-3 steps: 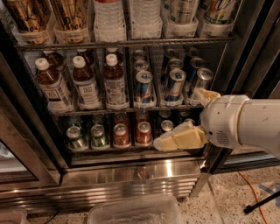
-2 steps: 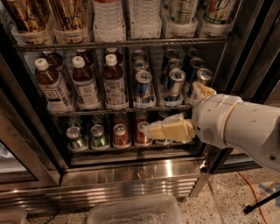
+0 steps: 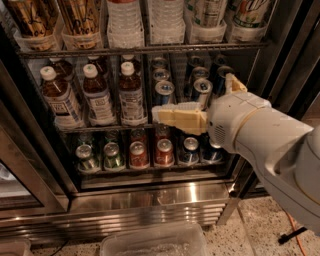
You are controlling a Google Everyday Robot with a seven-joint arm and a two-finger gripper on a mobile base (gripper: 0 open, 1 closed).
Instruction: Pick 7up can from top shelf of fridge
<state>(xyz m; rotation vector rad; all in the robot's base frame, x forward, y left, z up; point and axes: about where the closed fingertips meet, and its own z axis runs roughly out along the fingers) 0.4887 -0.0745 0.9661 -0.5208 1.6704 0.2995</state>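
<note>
Camera view — claw (image 3: 160, 116) risen, before blue cans (image 3: 164, 93).

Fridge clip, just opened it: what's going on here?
A robot arm is reaching toward the drinks in the fridge. Its gripper hangs in front of the middle rack, level with the blue-and-silver cans. The 7up can stands untouched in a clear tray at the right end of the top shelf, above the gripper and off to its right.

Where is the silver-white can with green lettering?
The silver-white, green-lettered 7up can stands top right in the camera view, rightmost on the dark wire top shelf; the cream gripper is lower, before the middle rack's blue cans.
</note>
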